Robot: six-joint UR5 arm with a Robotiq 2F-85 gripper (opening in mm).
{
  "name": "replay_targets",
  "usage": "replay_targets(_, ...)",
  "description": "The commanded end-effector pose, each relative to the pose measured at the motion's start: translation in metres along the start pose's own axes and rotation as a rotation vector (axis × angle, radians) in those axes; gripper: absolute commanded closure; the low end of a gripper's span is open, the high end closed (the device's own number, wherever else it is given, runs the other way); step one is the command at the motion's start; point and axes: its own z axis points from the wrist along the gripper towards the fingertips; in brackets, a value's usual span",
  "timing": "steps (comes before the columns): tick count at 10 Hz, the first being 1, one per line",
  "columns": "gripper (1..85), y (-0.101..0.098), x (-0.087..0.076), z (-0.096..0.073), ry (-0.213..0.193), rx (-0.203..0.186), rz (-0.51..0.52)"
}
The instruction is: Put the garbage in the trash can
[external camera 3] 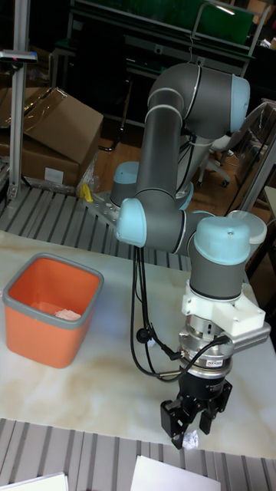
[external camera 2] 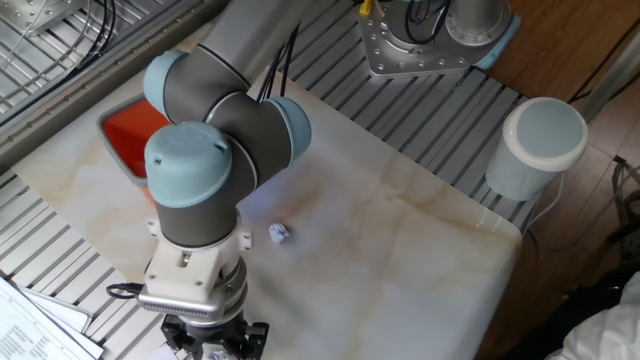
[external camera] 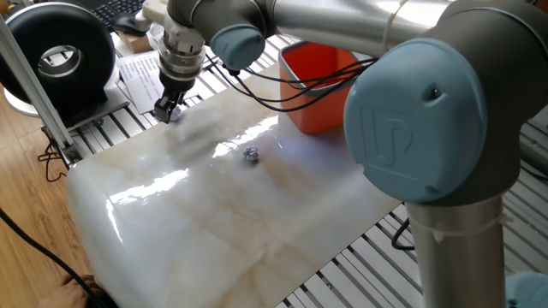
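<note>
Pale marbled slab (external camera: 223,214) on a slatted metal bench (external camera: 377,248), as I see it from my three cameras. The slab is glossy, cream with tan veining, and its edges are rounded. Around it stand a black round device (external camera: 60,56) and printed paper sheets (external camera: 141,68) at one end, a white cylinder (external camera 2: 540,145) at a corner, and cardboard boxes (external camera 3: 50,138) on the floor behind.

The trash can (external camera 3: 50,318) sits near one slab edge, orange with a grey rim; a cream-white tissue wad (external camera 3: 67,313) lies inside it. One bluish-white paper ball (external camera: 251,154) rests on the open slab, near the middle and well apart from the bin.

My gripper (external camera 3: 188,430) points down, slightly tilted, at the slab edge nearest the paper sheets. In the tall fixed view its dark fingers (external camera 3: 172,420) stand either side of a second paper ball (external camera 3: 191,439), which is at the fingertips just above the slab. I cannot tell whether the fingers press on it or merely flank it.

Between the gripper and the bin the slab is bare apart from the first ball; black cables (external camera: 282,81) hang from the wrist across that span.
</note>
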Motion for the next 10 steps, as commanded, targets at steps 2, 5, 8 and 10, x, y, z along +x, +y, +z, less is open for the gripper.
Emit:
replay_targets(2, 72.3, 0.008, -0.006, 0.000, -0.025, -0.032, 0.012)
replay_targets(5, 84.3, 0.000, -0.001, -0.018, 0.008, -0.006, -0.007)
replay_targets(8, 84.3, -0.003, 0.021, -0.068, 0.065, -0.005, -0.014)
replay_targets(10, 84.3, -0.007, 0.026, -0.088, 0.066, 0.006, -0.007)
